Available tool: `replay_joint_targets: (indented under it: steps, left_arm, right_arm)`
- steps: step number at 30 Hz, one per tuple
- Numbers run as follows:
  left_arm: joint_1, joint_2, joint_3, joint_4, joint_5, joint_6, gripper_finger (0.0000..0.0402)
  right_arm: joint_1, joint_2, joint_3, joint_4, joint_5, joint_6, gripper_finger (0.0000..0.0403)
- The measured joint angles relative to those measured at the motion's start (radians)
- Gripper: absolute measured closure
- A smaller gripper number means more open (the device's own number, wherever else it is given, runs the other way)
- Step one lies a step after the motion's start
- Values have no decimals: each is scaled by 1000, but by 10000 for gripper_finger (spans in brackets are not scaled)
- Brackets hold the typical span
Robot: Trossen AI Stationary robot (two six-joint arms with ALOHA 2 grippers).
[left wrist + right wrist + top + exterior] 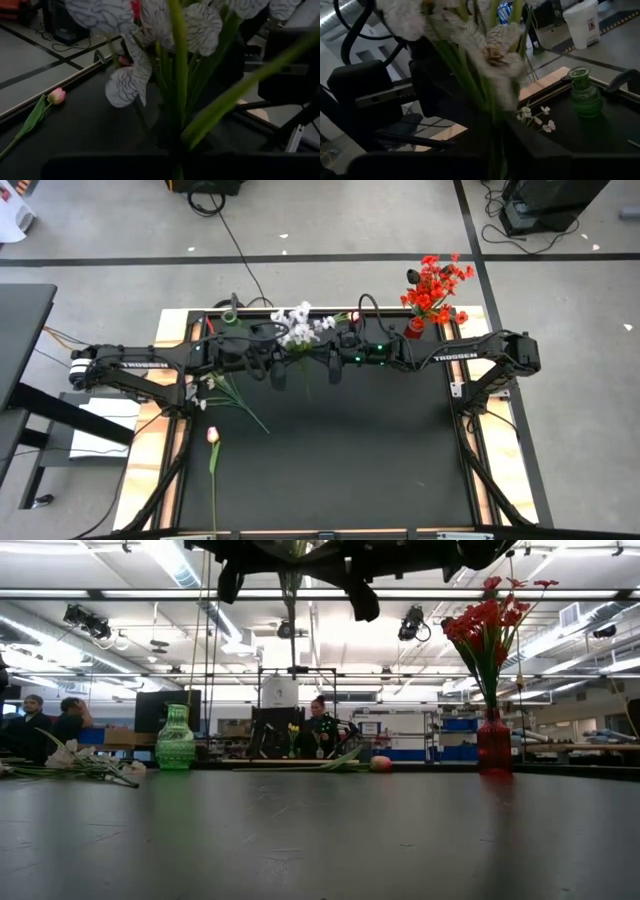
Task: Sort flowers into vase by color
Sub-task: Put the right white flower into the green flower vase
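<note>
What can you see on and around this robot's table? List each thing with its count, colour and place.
white flower bunch: one, white on green stems, raised above the table's far middle
loose white flowers: one spray, white, lying at the table's left
pink buds: two, pink, one lying near the left edge and one at the table's far middle
red flowers: one bunch, red, standing in the red vase
red vase: one, red, far right corner
green vase: one, green, far left
table: one, black
people: several, in the room behind
left hand: shut on the white flower bunch
right hand: beside that bunch
</note>
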Motion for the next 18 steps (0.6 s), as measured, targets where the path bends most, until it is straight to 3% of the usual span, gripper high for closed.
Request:
replay_joint_targets:
  steps: [6,9,12,18]
  left_arm:
    - [0,-2,4,6,13,19,389]
    - [7,-13,-4,-59,-101,21,389]
    - [28,-31,-3,-91,-208,24,389]
    - [92,-97,-2,-163,-231,53,390]
  right_arm:
    - [-18,-32,-2,-4,-6,4,281]
    - [-33,-71,0,10,-6,8,259]
    - [-52,-100,5,-34,-6,36,249]
    - [-93,-176,2,-130,-60,151,248]
